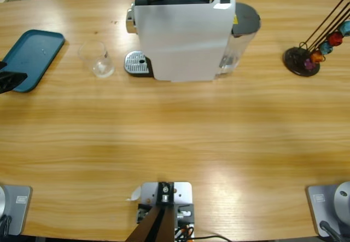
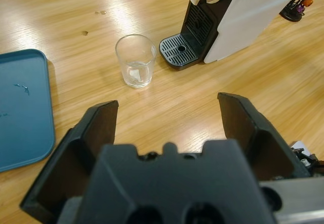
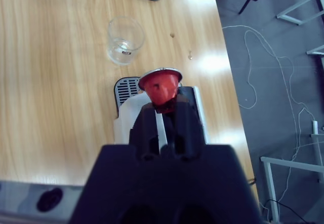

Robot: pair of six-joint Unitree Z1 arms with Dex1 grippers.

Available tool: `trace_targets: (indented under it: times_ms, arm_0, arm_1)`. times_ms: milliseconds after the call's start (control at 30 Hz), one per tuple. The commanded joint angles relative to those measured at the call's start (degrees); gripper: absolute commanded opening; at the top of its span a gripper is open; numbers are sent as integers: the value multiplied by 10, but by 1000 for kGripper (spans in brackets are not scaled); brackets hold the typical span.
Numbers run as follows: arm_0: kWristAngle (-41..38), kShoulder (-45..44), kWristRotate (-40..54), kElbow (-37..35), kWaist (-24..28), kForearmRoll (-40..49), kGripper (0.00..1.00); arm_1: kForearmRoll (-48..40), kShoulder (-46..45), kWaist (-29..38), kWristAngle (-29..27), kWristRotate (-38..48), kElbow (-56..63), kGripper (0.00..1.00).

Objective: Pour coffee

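Gripping red capsule (image 3: 161, 85) – right claw (image 3: 163, 105) | left claw (image 2: 167, 117) wide, empty | glass (image 1: 97, 59) beside drip tray (image 1: 136, 63)

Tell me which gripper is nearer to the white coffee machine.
Right: the right gripper hangs directly above the white coffee machine; the left gripper is off beside the teal tray.

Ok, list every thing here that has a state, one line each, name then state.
Clear glass cup: upright, empty, on the table beside the drip tray.
Red coffee capsule: held in the right gripper above the white coffee machine.
Left gripper: open, holding nothing.
Teal plastic tray: flat on the table, nothing on it.
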Motion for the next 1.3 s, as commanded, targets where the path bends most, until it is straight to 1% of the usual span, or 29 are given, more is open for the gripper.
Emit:
trace_targets:
  times_ms: [33, 100, 133, 167, 233, 533, 900, 1267, 1300]
  arm_0:
    - [-7, -5, 11, 21, -4, -4, 850]
    - [-8, -7, 13, 20, -4, -4, 865]
    - [-8, -8, 14, 20, -4, -5, 931]
    - [-8, -9, 16, 19, -4, -5, 968]
    - [-4, -8, 16, 19, -4, -6, 996]
    - [-8, -5, 17, 19, -4, -6, 996]
    - [-8, -4, 17, 19, -4, -6, 1000]
    - [-8, -5, 17, 19, -4, -6, 1000]
    - [-8, -4, 17, 19, -4, -6, 1000]
  arm_1:
    - [-4, 29, -15, -28, 12, 10, 0]
    - [-4, 28, -19, -30, 13, 11, 0]
    - [-4, 28, -20, -30, 13, 13, 0]
    - [-4, 28, -21, -30, 13, 15, 0]
    - [-4, 28, -21, -30, 13, 20, 0]
    - [-20, 39, -22, -29, 23, 39, 0]
    - [-20, 42, -32, -37, 28, 45, 0]
    - [-20, 48, -36, -33, 28, 47, 0]
    - [-20, 49, -36, -33, 28, 46, 17]
